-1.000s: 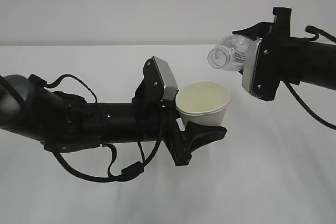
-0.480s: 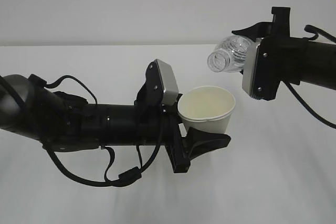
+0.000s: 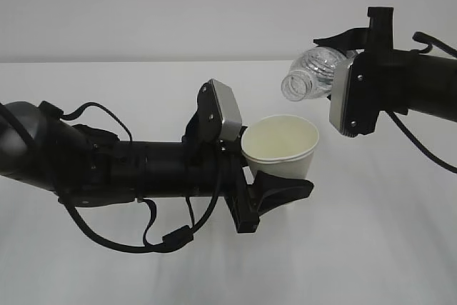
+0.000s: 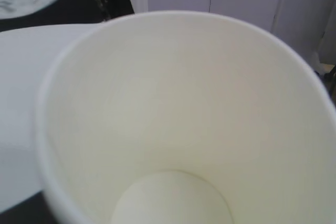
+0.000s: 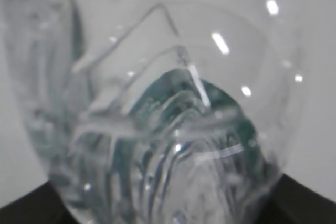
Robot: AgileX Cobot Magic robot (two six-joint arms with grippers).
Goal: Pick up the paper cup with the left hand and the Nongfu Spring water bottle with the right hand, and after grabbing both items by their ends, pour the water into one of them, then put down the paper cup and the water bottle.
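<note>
The left hand is clamping its jaws on the base of the paper cup, mouth tilted up to catch, while the right hand is gripping the rear of the Nongfu Spring water bottle, its open neck tipping just above the rim for pouring.

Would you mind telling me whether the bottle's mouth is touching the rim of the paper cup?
Apart. The exterior view shows the Nongfu Spring water bottle tipped above the paper cup, with white table visible between them.
</note>
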